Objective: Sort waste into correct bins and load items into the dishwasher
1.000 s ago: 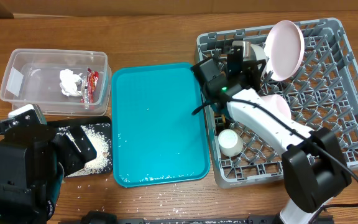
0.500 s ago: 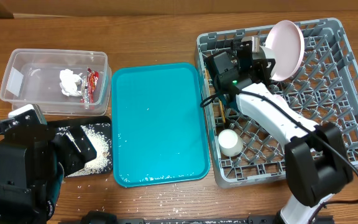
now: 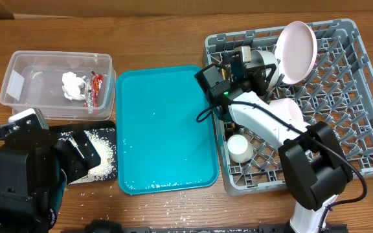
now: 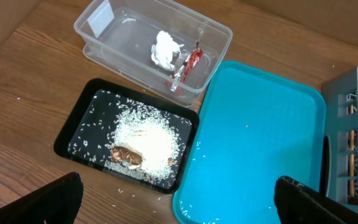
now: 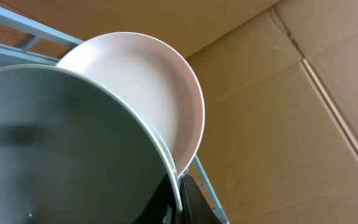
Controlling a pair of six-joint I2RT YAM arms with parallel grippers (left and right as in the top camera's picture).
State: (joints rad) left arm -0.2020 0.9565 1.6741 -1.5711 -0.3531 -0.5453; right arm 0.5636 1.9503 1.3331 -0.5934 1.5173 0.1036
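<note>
My right gripper (image 3: 251, 65) is shut on the rim of a white bowl (image 3: 263, 59). It holds the bowl tilted over the back left of the grey dish rack (image 3: 342, 139), right beside the upright pink plate (image 3: 295, 50). In the right wrist view the fingers (image 5: 180, 186) pinch the bowl's rim (image 5: 73, 143), with the pink plate (image 5: 148, 81) just behind. A pink bowl (image 3: 289, 110) and a small white cup (image 3: 239, 147) sit in the rack. Chopsticks (image 4: 352, 163) lie in its left edge. My left gripper (image 4: 179, 211) is open and empty.
The clear tub (image 3: 28, 68) holds the white tissue (image 3: 73, 84) and red wrapper (image 3: 96, 85). The black tray (image 3: 76, 137) holds rice and brown scraps (image 4: 138, 140). The teal tray (image 3: 164, 129) lies between them and the rack. Loose rice grains dot the table.
My right arm swung toward the pink plate with the bowl, then drew back a little to the left. The left arm has not moved.
</note>
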